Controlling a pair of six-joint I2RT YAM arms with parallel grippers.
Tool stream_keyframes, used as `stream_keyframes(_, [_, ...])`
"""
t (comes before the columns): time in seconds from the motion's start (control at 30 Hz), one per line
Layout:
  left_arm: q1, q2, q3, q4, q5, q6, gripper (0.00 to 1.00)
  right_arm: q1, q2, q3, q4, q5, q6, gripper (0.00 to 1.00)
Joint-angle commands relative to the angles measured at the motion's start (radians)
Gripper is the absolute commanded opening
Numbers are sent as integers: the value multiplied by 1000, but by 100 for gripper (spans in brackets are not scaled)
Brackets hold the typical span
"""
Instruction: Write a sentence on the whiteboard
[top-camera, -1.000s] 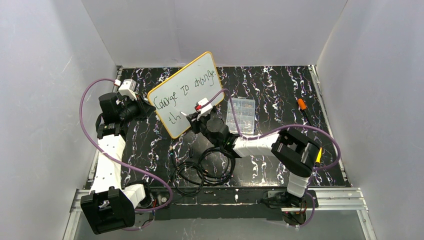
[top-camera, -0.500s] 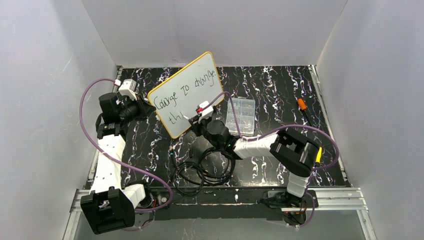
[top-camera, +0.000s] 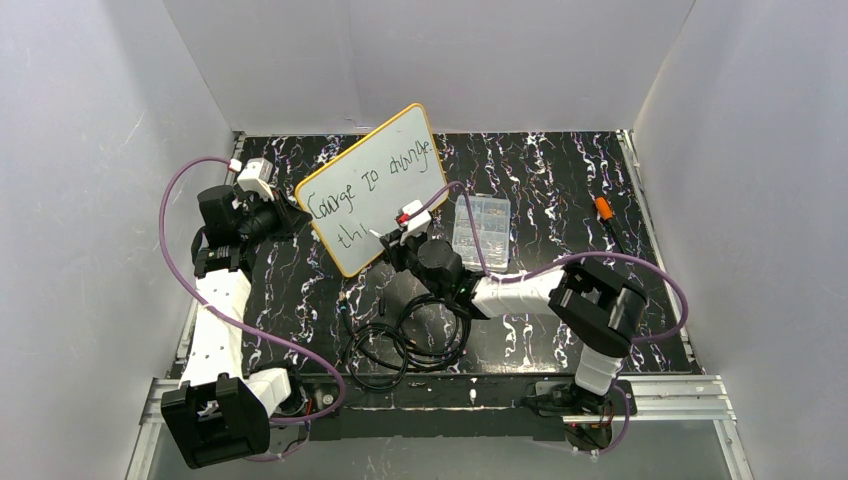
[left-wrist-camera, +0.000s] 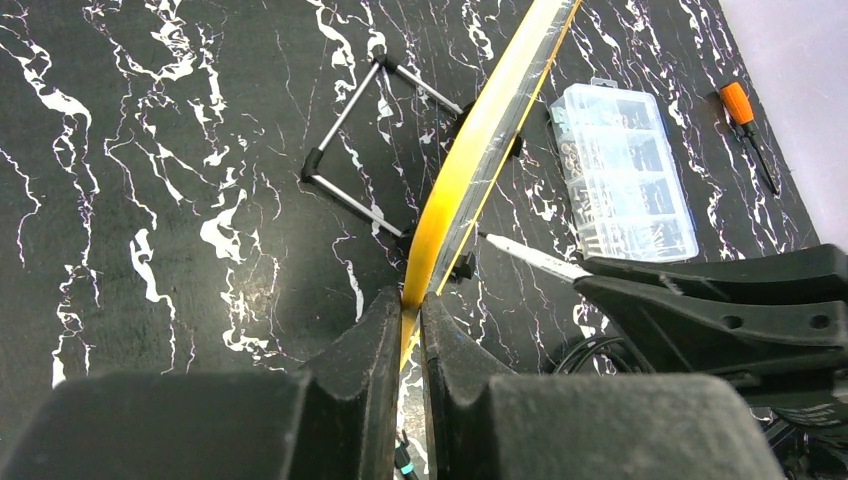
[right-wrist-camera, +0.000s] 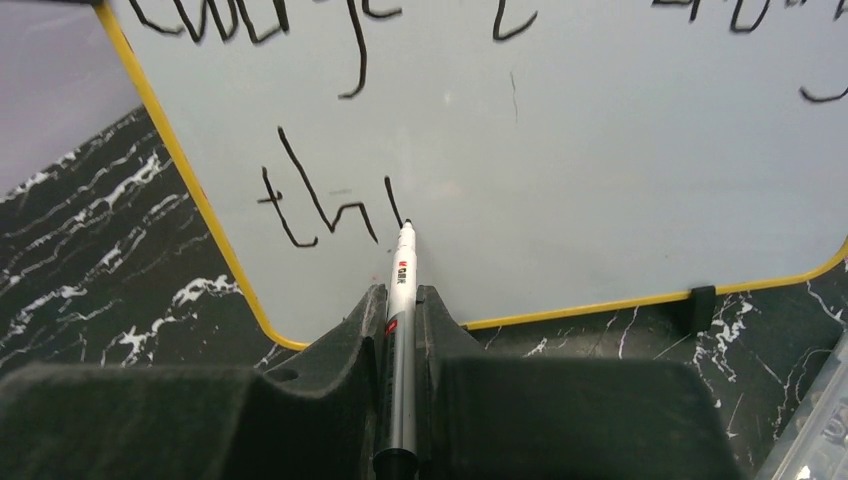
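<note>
The whiteboard (top-camera: 375, 185) with a yellow rim stands tilted on a wire stand at the back middle of the table. My left gripper (top-camera: 290, 213) is shut on the whiteboard's left rim (left-wrist-camera: 470, 170). The sentence (top-camera: 372, 178) reads "Courage to change" on the top line and "thi" (right-wrist-camera: 325, 205) below. My right gripper (top-camera: 392, 240) is shut on a silver marker (right-wrist-camera: 402, 300). The marker's tip touches the board at the foot of the "i" stroke. The marker also shows in the left wrist view (left-wrist-camera: 530, 257).
A clear compartmented plastic box (top-camera: 481, 230) lies right of the board. An orange-handled screwdriver (top-camera: 606, 215) lies at the far right. Coiled black cables (top-camera: 405, 340) lie in front. The wire stand (left-wrist-camera: 360, 150) is behind the board.
The right arm's elbow has shifted a little and the marker has drawn the short "i" stroke after "th". The left arm and the board have not moved.
</note>
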Motion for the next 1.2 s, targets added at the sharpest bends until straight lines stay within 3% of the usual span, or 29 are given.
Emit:
stream_keyframes(0.0, [-3,-6,11,-1,25,-4,0,3,-78,14,71,20,-10,1])
stream_keyframes(1.17, [-3,-3,11,-1,29,-5,0,3,64,126,121,32,-44,1])
